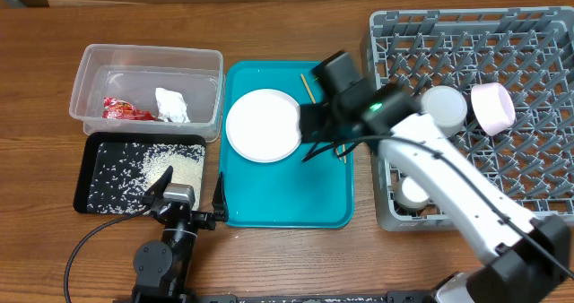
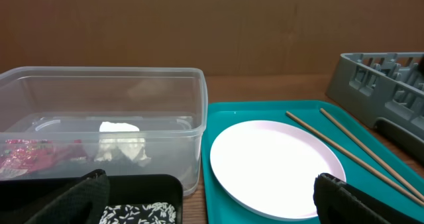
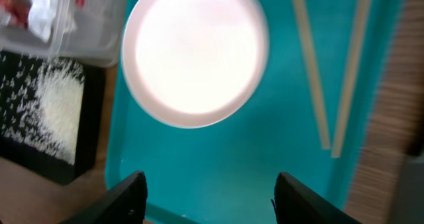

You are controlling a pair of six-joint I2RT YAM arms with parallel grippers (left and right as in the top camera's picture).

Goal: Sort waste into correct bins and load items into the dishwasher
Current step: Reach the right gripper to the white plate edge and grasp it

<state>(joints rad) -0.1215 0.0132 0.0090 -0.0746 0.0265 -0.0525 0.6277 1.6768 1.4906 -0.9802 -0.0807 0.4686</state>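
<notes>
Hovering over the teal tray [image 3: 199, 159] with jaws spread and empty, the right gripper [image 3: 209, 194] should, I reckon, pinch the rim of the white plate [image 3: 195, 55], clear of the chopsticks [image 3: 310, 71] lying just beside it.

Showing as a brown wood-grain table [image 1: 36, 52], stretching across the whole overhead view and carrying four containers directly on its surface. Bearing at the far left a clear plastic tub [image 1: 152, 50] and, just nearer than it, a shallow black tray [image 1: 199, 173] of similar footprint, lying so close to the tub's near edge as to be touching or almost touching. Holding just right of that pair a teal serving tray [image 1: 287, 195], and further right a grey dish rack [image 1: 547, 177], standing just beside the teal one and running out to the right edge of the view.
</notes>
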